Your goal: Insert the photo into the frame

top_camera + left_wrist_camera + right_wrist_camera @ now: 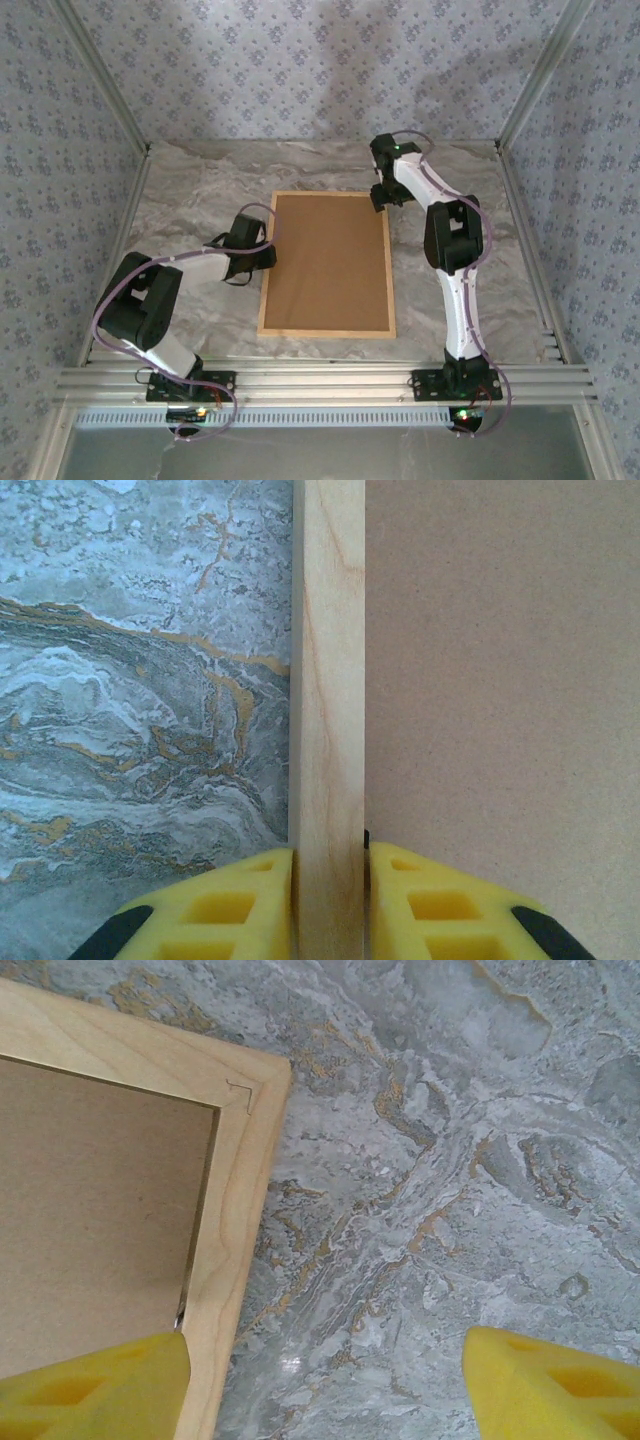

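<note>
lengthwise near-to-far, frame (pixel 327 331) lying flat, left hand (pixel 329 852) pinching its left rail

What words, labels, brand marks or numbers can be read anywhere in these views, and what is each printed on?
None: no word, label, brand or number can be read.
frame: bare light wood, with a small angular mark at its corner, which is not a letter.
backing board, table, wallpaper: plain brown surface, marbling and a floral pattern, no text.
</note>
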